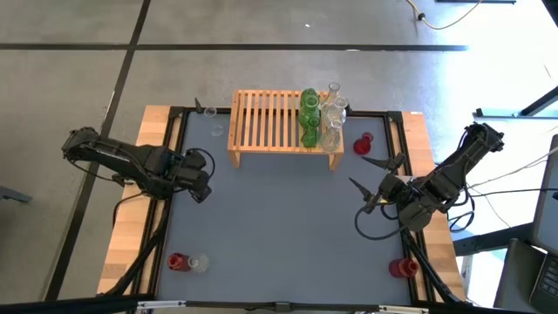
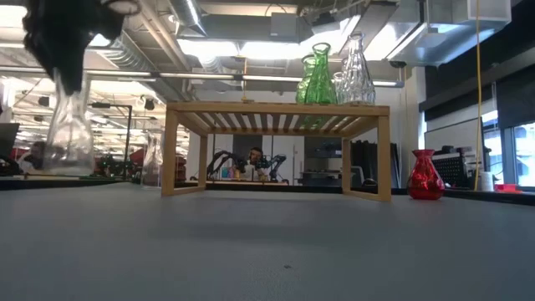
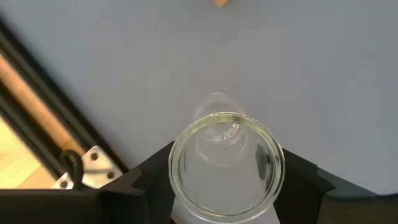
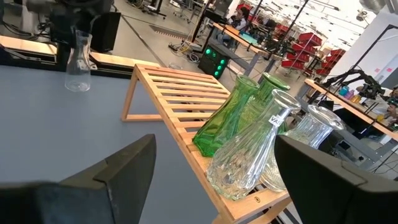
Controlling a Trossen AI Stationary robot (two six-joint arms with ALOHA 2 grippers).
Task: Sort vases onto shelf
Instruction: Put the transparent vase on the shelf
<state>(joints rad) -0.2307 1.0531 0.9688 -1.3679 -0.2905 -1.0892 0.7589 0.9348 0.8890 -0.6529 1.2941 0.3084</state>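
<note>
Beyond my table's far edge I see a workshop hall with bright strip lights (image 2: 251, 48) and silver ducts (image 2: 134, 52) overhead. Below me lies grey concrete floor (image 1: 261, 22) crossed by dark lines. Red bins (image 4: 311, 45) stack on distant racks.

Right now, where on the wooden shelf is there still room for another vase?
The shelf has bare slats from its left end across to the green vases. Its right end is crowded: green vases and clear vases stand packed together there.
</note>
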